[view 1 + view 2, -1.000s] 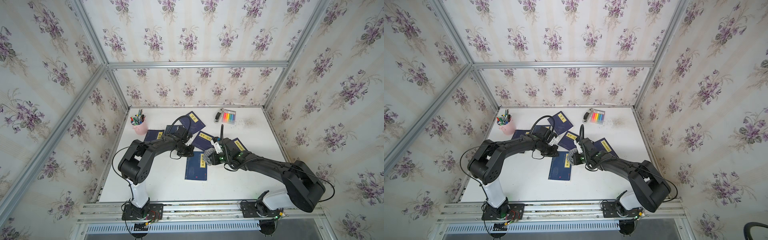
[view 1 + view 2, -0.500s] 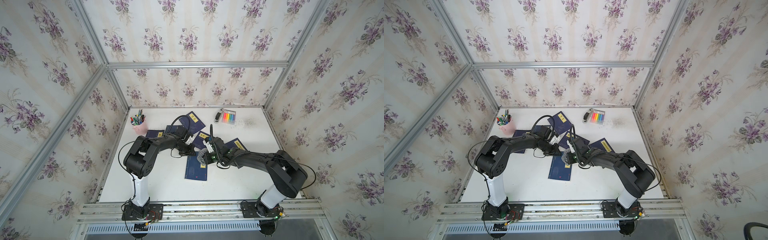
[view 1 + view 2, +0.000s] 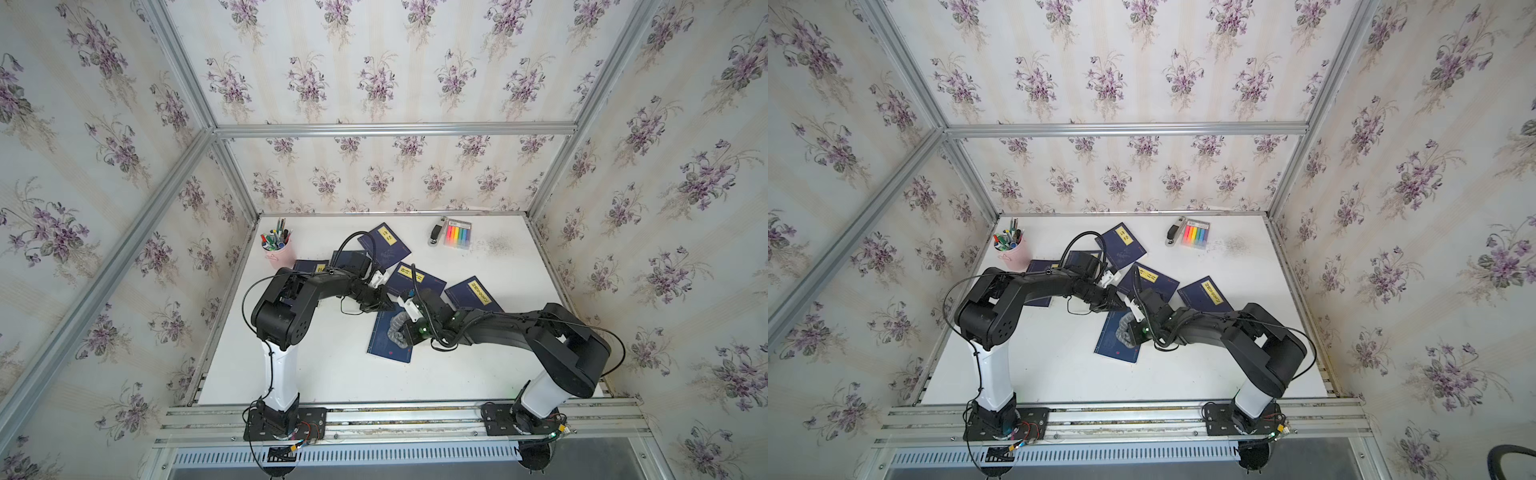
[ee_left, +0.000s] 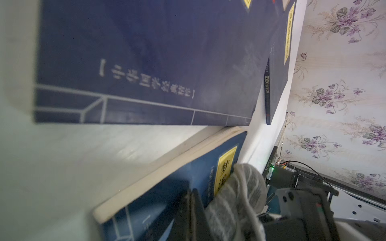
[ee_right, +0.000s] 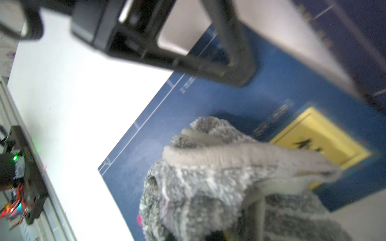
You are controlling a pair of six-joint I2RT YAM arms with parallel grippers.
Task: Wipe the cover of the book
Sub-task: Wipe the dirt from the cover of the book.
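Bright even light, soft shadows, sharp top views, blurred wrist views

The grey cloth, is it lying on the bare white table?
No, the grey cloth lies on the cover of the nearest blue book.

The book (image 3: 384,347) is deep blue, framed by thin white lines; its label (image 5: 319,141) is yellow with black characters. The cloth (image 3: 397,330) is mottled grey – fluffy, flecked lighter. The other books (image 3: 384,245) share the navy covers and yellow labels. The table (image 3: 332,374) is plain white; the pen cup (image 3: 279,255) is pink; the highlighter set (image 3: 457,235) runs in rainbow stripes, beside a black and silver stapler (image 3: 436,235). Both arms (image 3: 286,316) are black with white lower links. The wallpaper (image 3: 374,75) is cream with pale stripes and purple violets on green leaves – the frame bars (image 3: 395,128) silver.
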